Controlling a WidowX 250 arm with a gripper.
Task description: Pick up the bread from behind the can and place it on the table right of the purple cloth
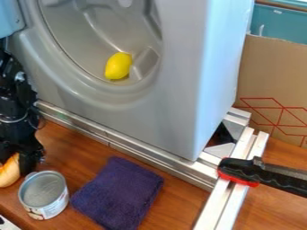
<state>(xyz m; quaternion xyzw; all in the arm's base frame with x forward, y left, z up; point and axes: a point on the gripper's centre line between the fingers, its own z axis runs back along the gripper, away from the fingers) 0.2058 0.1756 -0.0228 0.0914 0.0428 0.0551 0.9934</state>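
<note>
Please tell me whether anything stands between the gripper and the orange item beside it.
Nothing visible does: the gripper overlaps the orange item in view, and the can sits to one side.

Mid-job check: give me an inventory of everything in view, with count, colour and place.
Lemon-shaped item: 1, yellow, inside the machine's round opening
Washer-like machine shell: 1, grey, top centre
Pale panel: 1, light blue, top left corner
Metal bars: several, silver, along the shell's base and lower right
Clamp-like tool: 1, black and red, across bars at right
Folded cloth: 1, purple, bottom centre
Open tin can: 1, silver with pale label, left of cloth
Rounded item: 1, orange and tan, left edge
Cardboard: 1, brown, red lines, right
Bin-like item: 1, teal, top right
Wooden tabletop: 1, brown, below
Robot gripper: 1, black, beside rounded item; grip unclear
</note>
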